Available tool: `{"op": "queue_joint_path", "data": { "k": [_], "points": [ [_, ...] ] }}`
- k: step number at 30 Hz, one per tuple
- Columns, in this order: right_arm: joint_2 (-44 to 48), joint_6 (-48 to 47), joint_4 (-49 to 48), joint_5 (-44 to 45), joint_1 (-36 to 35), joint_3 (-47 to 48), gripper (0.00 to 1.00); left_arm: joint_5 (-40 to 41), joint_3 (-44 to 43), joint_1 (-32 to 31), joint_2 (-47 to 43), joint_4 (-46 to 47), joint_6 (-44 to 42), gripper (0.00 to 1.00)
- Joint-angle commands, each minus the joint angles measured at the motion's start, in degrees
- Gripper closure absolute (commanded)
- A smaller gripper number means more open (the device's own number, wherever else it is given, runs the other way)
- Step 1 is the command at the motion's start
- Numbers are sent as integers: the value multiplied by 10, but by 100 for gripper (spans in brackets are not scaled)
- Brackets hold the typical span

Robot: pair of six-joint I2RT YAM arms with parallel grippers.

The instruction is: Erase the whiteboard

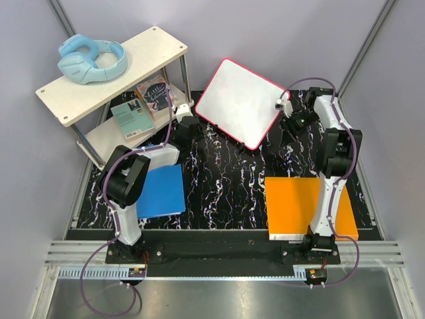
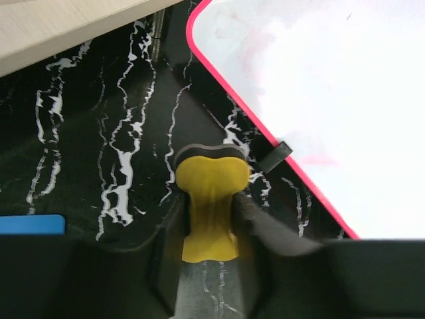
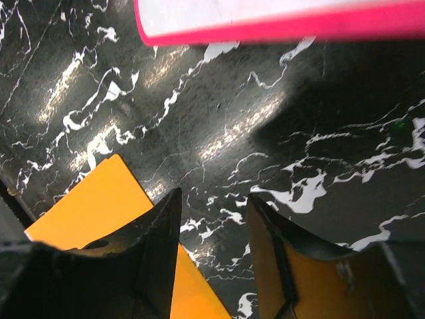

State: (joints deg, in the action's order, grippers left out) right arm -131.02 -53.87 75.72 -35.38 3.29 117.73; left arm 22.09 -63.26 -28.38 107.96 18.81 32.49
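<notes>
From the top camera I see the black marbled table [image 1: 226, 193] filling most of the view. At its 10 o'clock corner stands a pale two-tier shelf [image 1: 159, 50].

The whiteboard [image 1: 242, 103] stands tilted back on the table at about 12 to 1 o'clock from the middle, turned so that its corners point like a diamond. Its red-pink frame runs all the way round. I can make out no black writing on the face, only faint grey smudging and, in the left wrist view, a pale reddish smear.

The orange board [image 1: 295, 199] lies at 4 o'clock, partly under the right arm. The blue folder [image 1: 163, 189] lies at 8 o'clock beside the left arm. Light blue headphones [image 1: 91, 58] rest on the shelf's upper tier, and a couple of books [image 1: 143, 106] lie on the lower one.

The left gripper [image 2: 211, 209] sits just off the whiteboard's 8 o'clock edge, apart from the frame. Its fingers are clenched round the waist of a yellow eraser [image 2: 211, 176] whose dark pad end is low over the table — whether it touches I cannot tell.

The right gripper [image 3: 214, 199] is near the board's 3 o'clock corner. Its fingers are spread with nothing between them — only bare table shows in the gap.

A small dark tab [image 2: 275, 156] sticks out from the frame near the eraser.
</notes>
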Motion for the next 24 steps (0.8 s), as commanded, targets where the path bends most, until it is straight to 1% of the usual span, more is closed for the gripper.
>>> {"op": "queue_joint_path", "data": {
  "k": [1,2,3,7,9,10,13,15,16,17,21,22,23,24],
  "points": [
    [67,-13,108,12,8,-20,48,-13,-29,7,-28,-27,-28,53],
    [70,-13,107,12,9,-26,48,-13,-33,6,-26,-38,-29,50],
    [75,-15,104,12,9,-29,48,-16,-35,7,-26,-47,-28,40],
    [88,-19,103,14,14,-38,45,-26,-34,9,-30,-84,-21,26],
    [97,-20,102,14,18,-41,44,-29,-30,8,-35,-96,-20,23],
    [100,-19,102,14,20,-40,44,-29,-31,9,-37,-104,-21,18],
    [113,-14,102,4,28,-41,40,-45,-36,8,-37,-142,-26,11],
    [128,-9,101,-8,30,-47,39,-53,-29,9,-38,-156,-25,8],
    [134,-9,101,-18,30,-57,36,-55,-27,8,-40,-158,-26,7],
    [148,-2,98,-23,30,-64,34,-57,-25,8,-42,-161,-30,1],
    [191,28,54,-45,30,-101,27,-53,-6,7,-71,-155,-48,1],
    [201,38,44,-50,30,-115,25,-51,-2,6,-93,-151,-52,1],
    [220,51,36,-54,30,-122,20,-47,4,3,-106,-148,-65,1],
    [229,62,13,-58,30,-129,18,-46,12,1,-117,-142,-74,1]
  ]
}}
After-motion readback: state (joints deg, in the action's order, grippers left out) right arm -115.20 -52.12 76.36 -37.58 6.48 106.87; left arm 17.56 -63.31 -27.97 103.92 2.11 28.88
